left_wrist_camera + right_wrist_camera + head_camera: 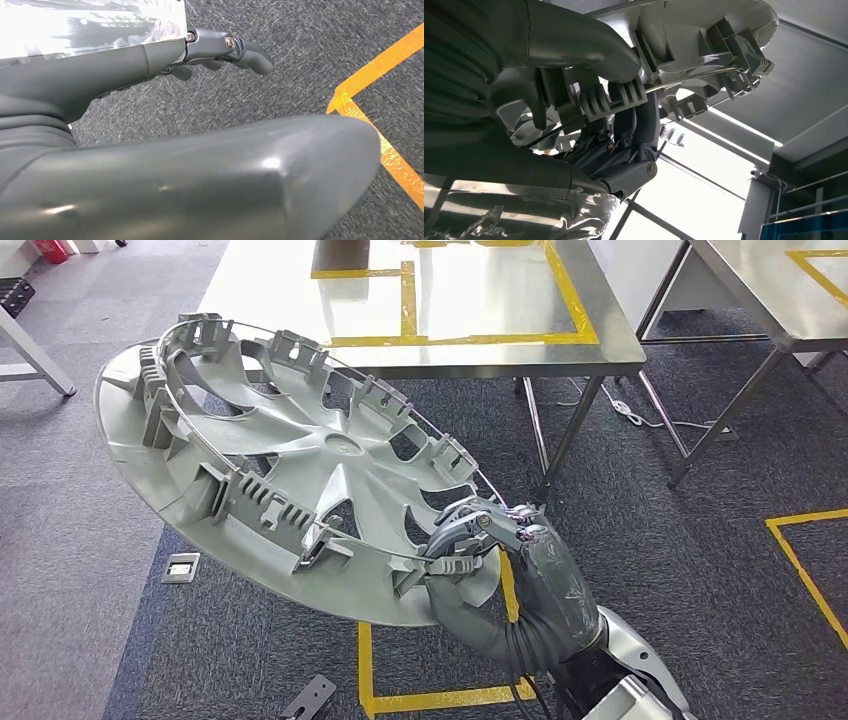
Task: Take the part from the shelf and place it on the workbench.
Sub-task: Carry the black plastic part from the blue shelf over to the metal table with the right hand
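Gripping the rim of the grey wheel cover (300, 470), the right hand (490, 540) holds it tilted above the carpet (700, 570), ribbed inner side facing up, just short of the steel workbench (470, 350). Yellow tape (575, 300) marks the bench's near right corner. The left hand (215, 50) hangs with fingers loosely spread, holding nothing.

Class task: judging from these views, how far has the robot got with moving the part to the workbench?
Done: the grey wheel cover is already off the shelf, gripped at its rim by the right hand. In hand: it is carried tilted above the carpet, short of the steel workbench. Left: reaching the bench and setting the cover down. The left hand hangs free over the floor.
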`<action>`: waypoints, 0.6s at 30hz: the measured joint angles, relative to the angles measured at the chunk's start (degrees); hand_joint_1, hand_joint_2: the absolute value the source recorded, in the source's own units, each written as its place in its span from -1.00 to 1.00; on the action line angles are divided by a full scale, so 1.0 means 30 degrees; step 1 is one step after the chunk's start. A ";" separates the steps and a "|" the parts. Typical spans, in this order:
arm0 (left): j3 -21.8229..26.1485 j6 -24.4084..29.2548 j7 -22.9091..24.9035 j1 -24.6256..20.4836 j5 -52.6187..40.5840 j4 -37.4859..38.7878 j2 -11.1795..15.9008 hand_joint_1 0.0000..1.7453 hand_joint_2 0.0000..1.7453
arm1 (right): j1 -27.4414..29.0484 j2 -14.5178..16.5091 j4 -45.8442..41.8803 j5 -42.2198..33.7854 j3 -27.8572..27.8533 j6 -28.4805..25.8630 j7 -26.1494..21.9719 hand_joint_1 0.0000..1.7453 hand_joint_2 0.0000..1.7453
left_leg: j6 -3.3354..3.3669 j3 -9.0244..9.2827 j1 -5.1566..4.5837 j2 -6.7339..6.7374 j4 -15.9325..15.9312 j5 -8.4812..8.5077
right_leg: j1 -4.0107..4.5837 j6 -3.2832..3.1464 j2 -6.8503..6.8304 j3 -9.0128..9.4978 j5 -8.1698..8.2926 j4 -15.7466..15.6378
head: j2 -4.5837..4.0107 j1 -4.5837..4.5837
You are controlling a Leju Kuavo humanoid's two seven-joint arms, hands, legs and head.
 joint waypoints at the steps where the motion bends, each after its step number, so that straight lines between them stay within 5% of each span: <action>1: 0.0000 -0.0015 0.0004 -0.0004 -0.0011 0.0004 0.0002 -1.00 1.00 | 0.0000 0.0000 0.0000 0.0000 0.0000 0.0002 0.0000 1.00 1.00 | 0.0033 0.0000 -0.0023 0.0000 0.0013 -0.0013 | -0.0024 0.0035 0.0004 0.0002 -0.0006 -0.0002 | 0.0000 0.0000; 6: -0.0004 -0.0093 0.0015 -0.0083 -0.0044 0.0005 -0.0015 -1.00 1.00 | -0.0048 -0.0009 -0.0024 -0.0004 -0.0046 0.0009 0.0000 1.00 1.00 | 0.0313 0.0174 0.0066 0.0077 -0.0238 0.0019 | -0.0060 0.0377 -0.0052 -0.0133 -0.0239 0.0311 | 0.0000 0.0024; 10: -0.0005 -0.0111 0.0020 -0.0123 -0.0045 0.0009 -0.0024 -1.00 1.00 | -0.0099 -0.0038 -0.0027 -0.0009 -0.0131 0.0016 0.0000 1.00 1.00 | 0.0450 0.0381 0.0188 0.0215 -0.0346 -0.0117 | -0.0225 0.0671 -0.0416 -0.2562 -0.1888 0.4525 | 0.0000 0.0122; 11: -0.0007 -0.0118 0.0025 -0.0113 -0.0045 0.0013 -0.0024 -1.00 1.00 | -0.0090 -0.0049 -0.0024 -0.0013 -0.0131 0.0020 0.0002 1.00 1.00 | 0.0422 0.0439 0.0199 0.0233 -0.0338 -0.0183 | -0.0274 0.0711 -0.0451 -0.3053 -0.1890 0.5194 | 0.0000 0.0124; 13: -0.0005 -0.0135 0.0033 -0.0103 -0.0035 0.0020 -0.0026 -1.00 1.00 | -0.0081 -0.0075 -0.0016 -0.0020 -0.0131 0.0040 0.0002 1.00 1.00 | 0.0317 0.0657 0.0236 0.0223 -0.0317 -0.0369 | -0.0333 0.0733 -0.0466 -0.2902 -0.0784 0.4332 | 0.0000 0.0129; 15: -0.0002 -0.0144 0.0031 -0.0109 -0.0022 0.0022 -0.0029 -1.00 1.00 | -0.0090 -0.0086 -0.0013 -0.0024 -0.0133 0.0058 -0.0002 1.00 1.00 | 0.0133 0.0928 0.0241 0.0190 -0.0292 -0.0637 | -0.0330 0.0661 -0.0401 -0.1766 0.0615 0.1773 | 0.0000 0.0153; 18: -0.0004 -0.0146 0.0029 -0.0146 -0.0007 0.0027 -0.0031 -1.00 1.00 | -0.0102 -0.0093 -0.0007 -0.0038 -0.0164 0.0080 -0.0022 1.00 1.00 | -0.0242 0.1106 0.0232 0.0156 -0.0315 -0.0904 | -0.0232 0.0287 -0.0250 -0.0925 0.0771 0.0180 | 0.0000 0.0127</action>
